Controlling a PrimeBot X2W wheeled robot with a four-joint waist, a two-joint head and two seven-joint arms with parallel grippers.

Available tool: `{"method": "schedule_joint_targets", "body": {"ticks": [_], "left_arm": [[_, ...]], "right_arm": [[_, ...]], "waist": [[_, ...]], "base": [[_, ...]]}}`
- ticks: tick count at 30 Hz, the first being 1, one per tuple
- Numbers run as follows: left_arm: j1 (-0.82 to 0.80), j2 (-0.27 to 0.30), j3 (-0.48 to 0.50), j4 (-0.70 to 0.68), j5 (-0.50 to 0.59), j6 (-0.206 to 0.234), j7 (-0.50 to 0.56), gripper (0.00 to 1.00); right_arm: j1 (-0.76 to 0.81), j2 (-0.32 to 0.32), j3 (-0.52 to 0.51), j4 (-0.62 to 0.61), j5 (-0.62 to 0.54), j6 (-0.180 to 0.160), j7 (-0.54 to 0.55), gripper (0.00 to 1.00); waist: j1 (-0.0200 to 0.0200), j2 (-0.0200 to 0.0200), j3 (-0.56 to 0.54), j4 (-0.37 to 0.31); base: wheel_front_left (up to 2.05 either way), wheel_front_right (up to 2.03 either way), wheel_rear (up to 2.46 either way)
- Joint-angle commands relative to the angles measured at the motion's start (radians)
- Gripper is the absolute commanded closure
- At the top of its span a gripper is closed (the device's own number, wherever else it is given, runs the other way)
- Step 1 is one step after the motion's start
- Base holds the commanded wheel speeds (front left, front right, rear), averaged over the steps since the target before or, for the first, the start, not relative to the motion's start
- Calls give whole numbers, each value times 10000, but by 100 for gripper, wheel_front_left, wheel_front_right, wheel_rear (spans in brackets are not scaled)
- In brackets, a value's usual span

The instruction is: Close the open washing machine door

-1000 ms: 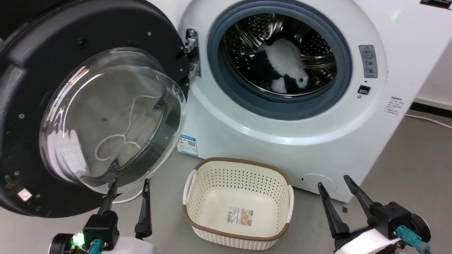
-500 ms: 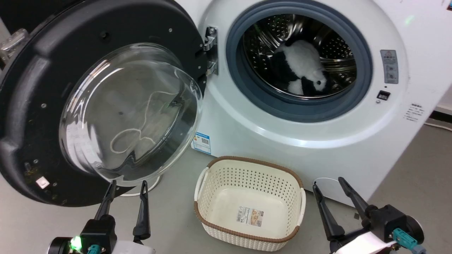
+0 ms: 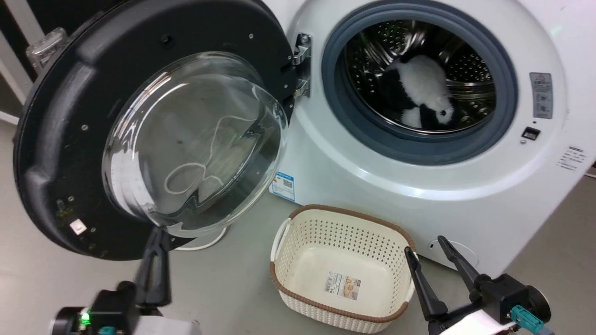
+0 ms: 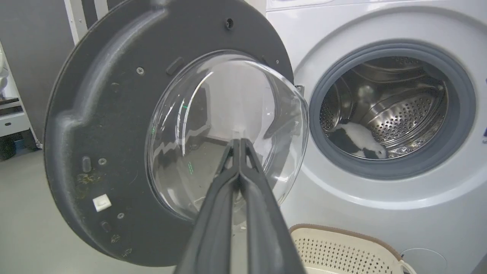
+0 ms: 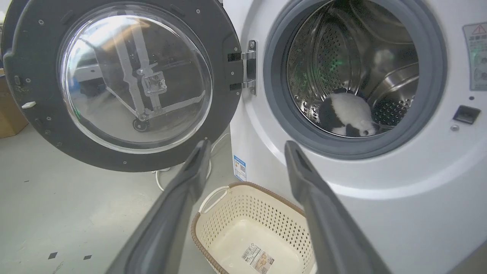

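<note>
Left gripper [image 4: 236,144] with jaws pressed together, right gripper [image 3: 425,246] with jaws spread apart

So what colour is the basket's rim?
Brown rim on a cream basket; head view shows it best.

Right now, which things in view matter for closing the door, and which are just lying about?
Job: door; washer; left gripper, shut, pointing at the door glass.
Lying about: basket; plush toy in the drum.
</note>
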Motion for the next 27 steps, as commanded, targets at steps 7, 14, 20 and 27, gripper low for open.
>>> {"method": "schedule_joint_targets", "body": {"ticks": [7,14,20,27], "left_arm": [[-553,-71,959,-1036,-813,-156,-216,100],[-2213,524,2609,-1133,-2170,-774,-362,100],[-4271,1967,4026,393,-3872,-981,352,100],[-6241,3947,5381,3283,-5816,-936,2544,100]], "right_arm": [[73,34,-149,-131,17,8,-214,0],[-69,-51,-70,-302,-223,9,-360,0],[-414,-217,-125,-395,-197,9,-486,0],[-700,-390,-80,-397,-78,10,-632,0]], "waist": [[0,0,244,281],[0,0,902,224],[0,0,1426,59],[0,0,1810,-161]], "base": [[0,0,0],[0,0,0],[0,0,0],[0,0,0]]}}
